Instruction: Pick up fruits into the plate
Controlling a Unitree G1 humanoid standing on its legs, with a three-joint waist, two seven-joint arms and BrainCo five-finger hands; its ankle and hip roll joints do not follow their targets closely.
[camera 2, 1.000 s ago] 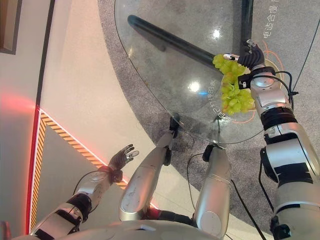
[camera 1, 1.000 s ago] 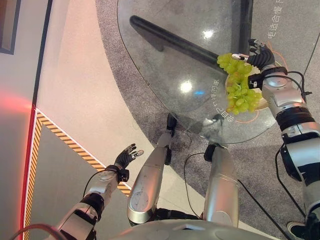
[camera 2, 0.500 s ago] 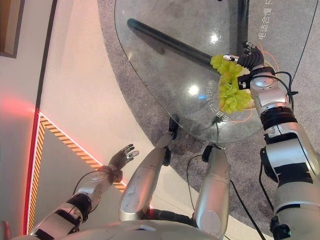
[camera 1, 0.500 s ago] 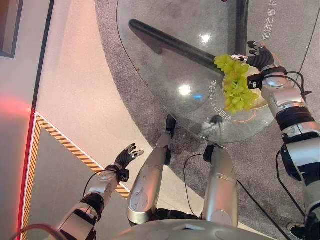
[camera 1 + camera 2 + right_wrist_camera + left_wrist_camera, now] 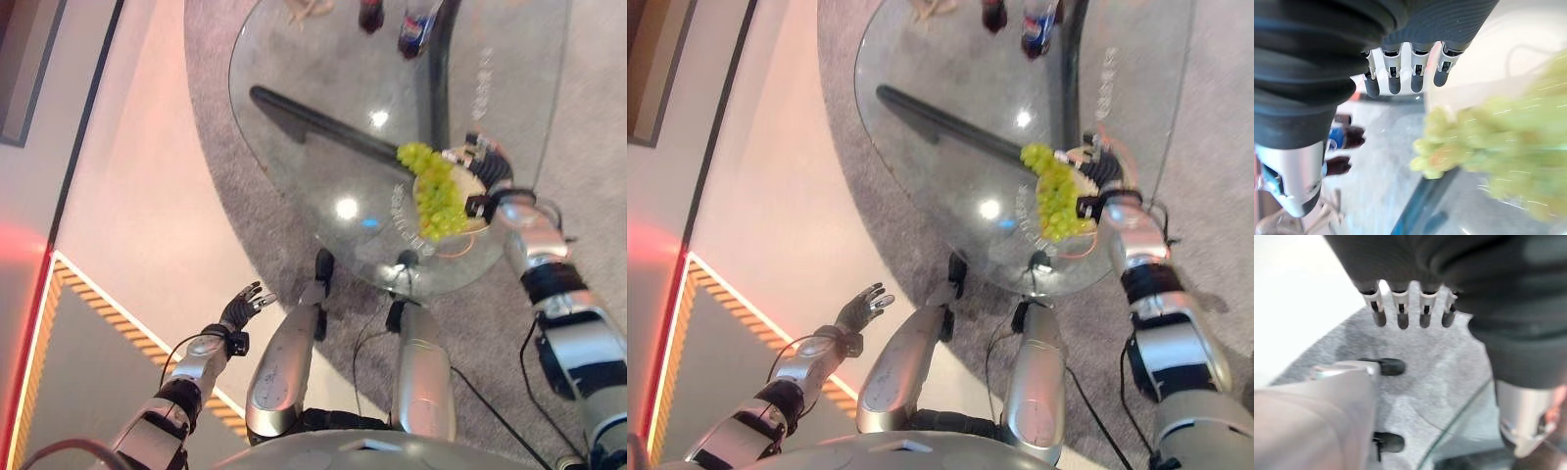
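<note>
My right hand (image 5: 487, 168), fingers relaxed and holding nothing, sits at three o'clock of the green grapes (image 5: 429, 188) over the plate (image 5: 477, 217).

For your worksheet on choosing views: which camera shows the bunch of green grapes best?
The left eye view: the whole grapes bunch shows, lying over the plate beside the right hand. The right eye view shows much the same; the right wrist view gives a close blur.

Right hand (image 5: 487, 168) reaches forward, fingers straight; left hand (image 5: 243, 306) hangs low, fingers relaxed.
</note>
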